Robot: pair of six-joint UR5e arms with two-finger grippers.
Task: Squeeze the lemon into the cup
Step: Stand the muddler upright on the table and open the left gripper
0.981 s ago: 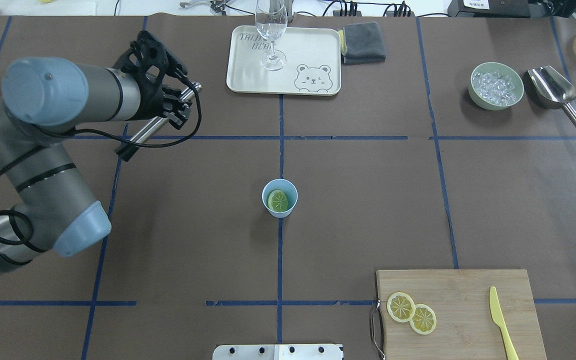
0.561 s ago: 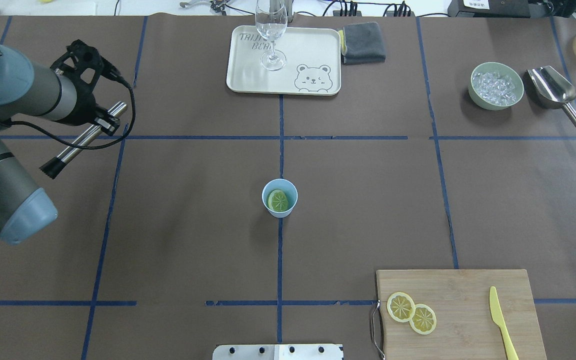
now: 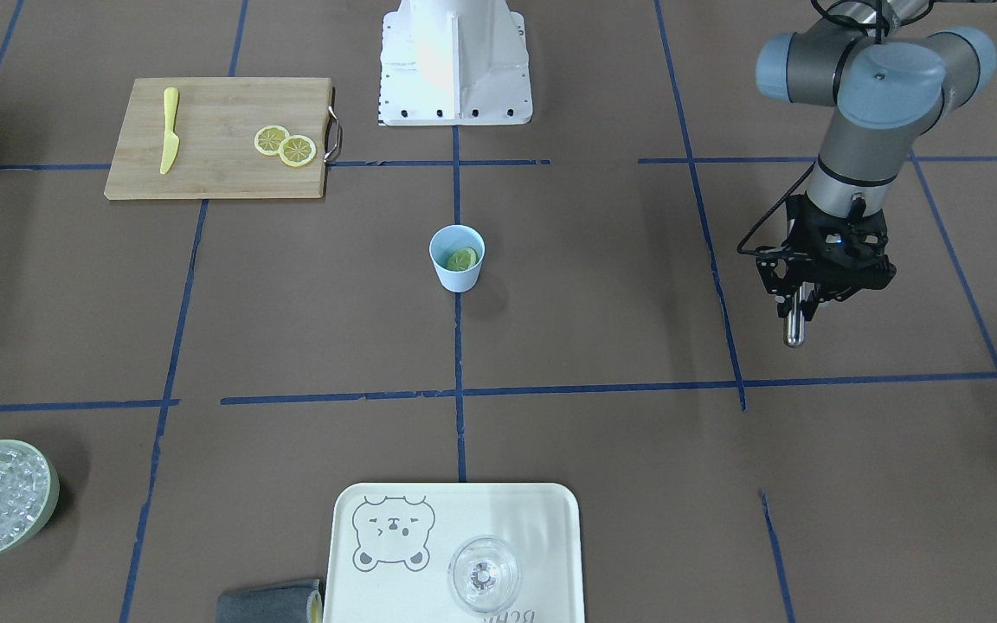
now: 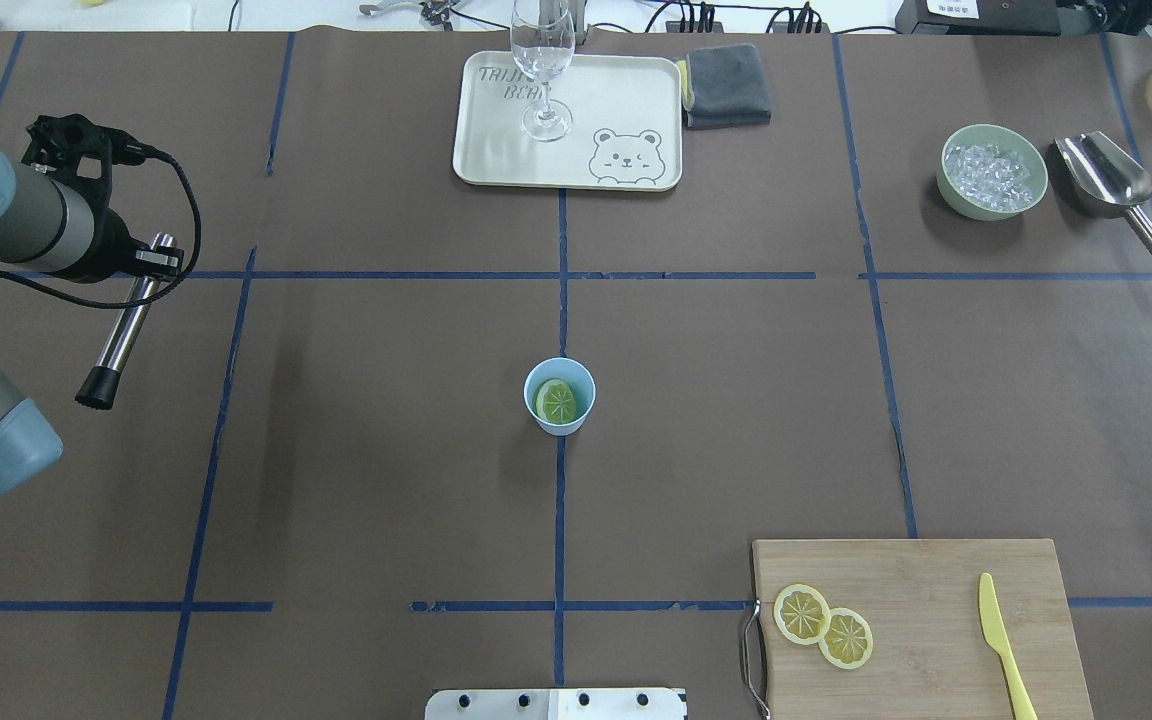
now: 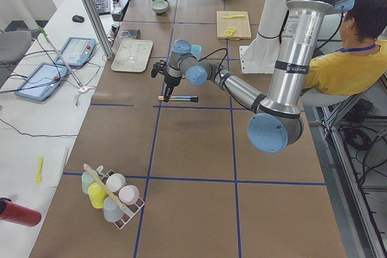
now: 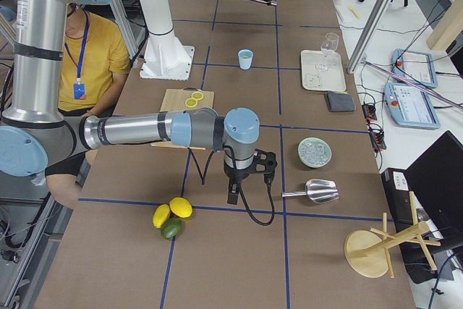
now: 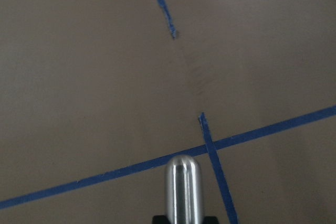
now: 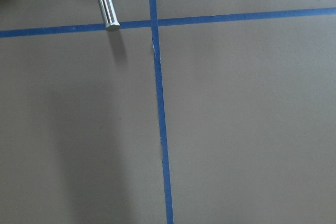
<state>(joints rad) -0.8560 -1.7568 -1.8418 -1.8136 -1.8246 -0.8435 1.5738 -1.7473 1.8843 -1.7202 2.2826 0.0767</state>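
Far from the cup (image 4: 576,420) with its lemon slice (image 4: 556,401), the left gripper (image 4: 156,262) clamps a metal rod (image 4: 122,335) that could topple the cup if pressed off-centre

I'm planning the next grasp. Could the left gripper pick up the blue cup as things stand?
Probably not yet. Nothing stands between the left gripper and the cup, but the gripper is shut on a metal rod it would likely have to put down first.

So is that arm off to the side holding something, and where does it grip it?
Yes. The left gripper holds a metal rod, clamped close to its rounded silver end. The long part with the black cap sticks out free.
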